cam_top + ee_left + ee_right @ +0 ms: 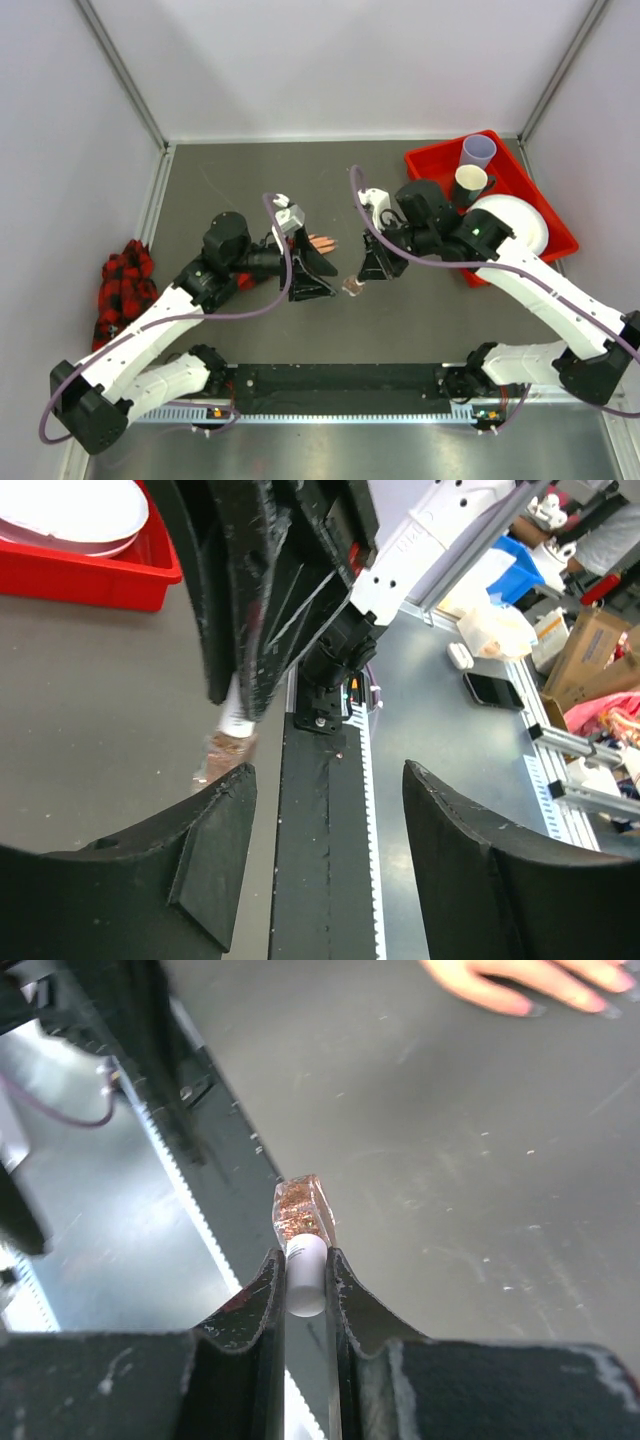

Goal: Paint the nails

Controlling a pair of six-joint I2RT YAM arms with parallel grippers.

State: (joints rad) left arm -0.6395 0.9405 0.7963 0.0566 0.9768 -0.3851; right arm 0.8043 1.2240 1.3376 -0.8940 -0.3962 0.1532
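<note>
Right gripper (305, 1260) pinches the white cap (305, 1285) of the polish bottle (303, 1210); left gripper (328, 780), jaws apart, should steady the glass so unscrewing stays straight.

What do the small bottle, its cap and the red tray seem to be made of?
The bottle: probably clear glass, glossy, coppery glitter showing through. The cap: likely plastic, smooth white, slight sheen. The red tray: likely moulded plastic, uniform colour, raised rim.

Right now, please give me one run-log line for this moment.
left claw open, empty | right claw shut on white cap of nail polish bottle | mannequin hand on table, apart from bottle
</note>
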